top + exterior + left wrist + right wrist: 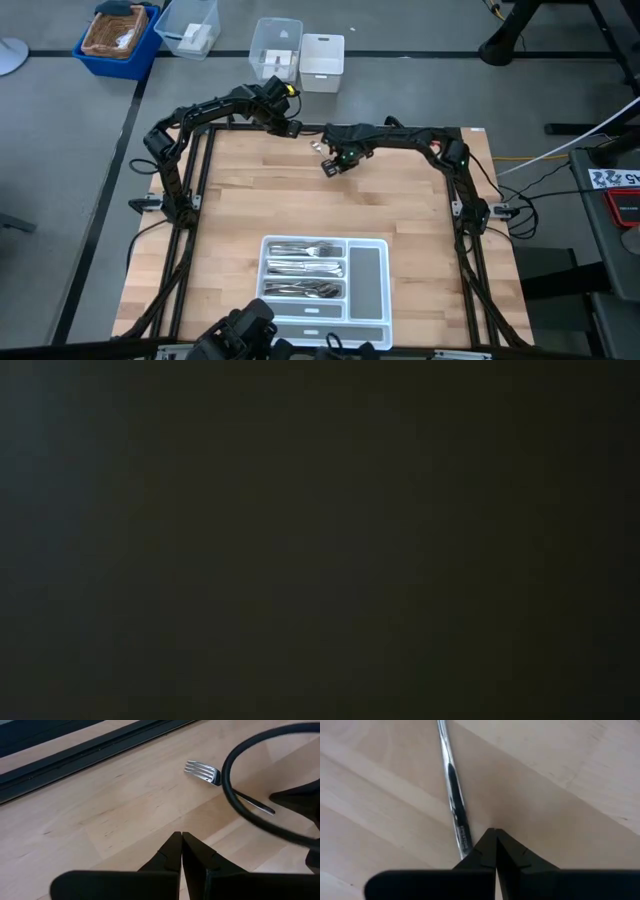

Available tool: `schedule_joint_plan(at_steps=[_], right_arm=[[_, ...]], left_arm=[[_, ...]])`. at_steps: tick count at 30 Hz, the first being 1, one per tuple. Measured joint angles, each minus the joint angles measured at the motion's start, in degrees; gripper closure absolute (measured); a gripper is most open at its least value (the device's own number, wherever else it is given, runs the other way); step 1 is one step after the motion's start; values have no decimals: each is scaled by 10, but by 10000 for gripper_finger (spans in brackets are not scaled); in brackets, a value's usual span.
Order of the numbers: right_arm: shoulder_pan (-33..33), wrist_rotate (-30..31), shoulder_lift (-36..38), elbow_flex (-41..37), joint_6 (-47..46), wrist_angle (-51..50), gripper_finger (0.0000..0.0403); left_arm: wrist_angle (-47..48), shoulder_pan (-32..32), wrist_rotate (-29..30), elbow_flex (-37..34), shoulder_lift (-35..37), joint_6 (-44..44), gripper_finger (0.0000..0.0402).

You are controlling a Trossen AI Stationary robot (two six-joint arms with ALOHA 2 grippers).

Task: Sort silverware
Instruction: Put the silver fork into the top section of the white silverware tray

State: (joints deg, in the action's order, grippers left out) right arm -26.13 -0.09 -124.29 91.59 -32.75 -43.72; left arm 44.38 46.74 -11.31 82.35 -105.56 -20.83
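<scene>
One fork (215, 775) of the silverware lies flat on the wooden table near its far edge, tines toward my left gripper. In the right wrist view its handle (452, 785) runs up to my right gripper (495, 832), which is shut and points down, and the handle's end lies beside one finger. My left gripper (181, 839) hangs shut above bare wood, short of the tines. More silverware (305, 268) lies in the left compartments of the white tray (385, 245) near the front edge. The low view is dark. My right gripper's fingertips meet beside the end of the fork's handle (464, 847), coming from above. The handle is not between them. One finger (475, 855) covers the very end, so I cannot tell whether it touches. The fork lies flat on the table.
A black cable loop (235, 795) of the right arm hangs over the fork's handle. A black frame rail (75, 760) borders the far edge. Beyond it stand a blue basket (118, 35), clear bins (278, 50) and a white box (322, 60).
</scene>
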Motion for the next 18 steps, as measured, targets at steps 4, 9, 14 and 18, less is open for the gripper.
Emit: schedule_joint_plan(at_steps=[4, 9, 14, 18], right_arm=[[11, 1, 0, 0, -2, 7, 400], [32, -10, -1, 0, -4, 23, 398], [61, -60, -2, -1, -5, 65, 398], [83, -86, -2, -1, -5, 118, 398]], left_arm=[[0, 0, 0, 0, 0, 0, 400], [0, 0, 0, 0, 0, 0, 400], [0, 0, 0, 0, 0, -1, 400], [5, 0, 0, 0, 0, -5, 400]])
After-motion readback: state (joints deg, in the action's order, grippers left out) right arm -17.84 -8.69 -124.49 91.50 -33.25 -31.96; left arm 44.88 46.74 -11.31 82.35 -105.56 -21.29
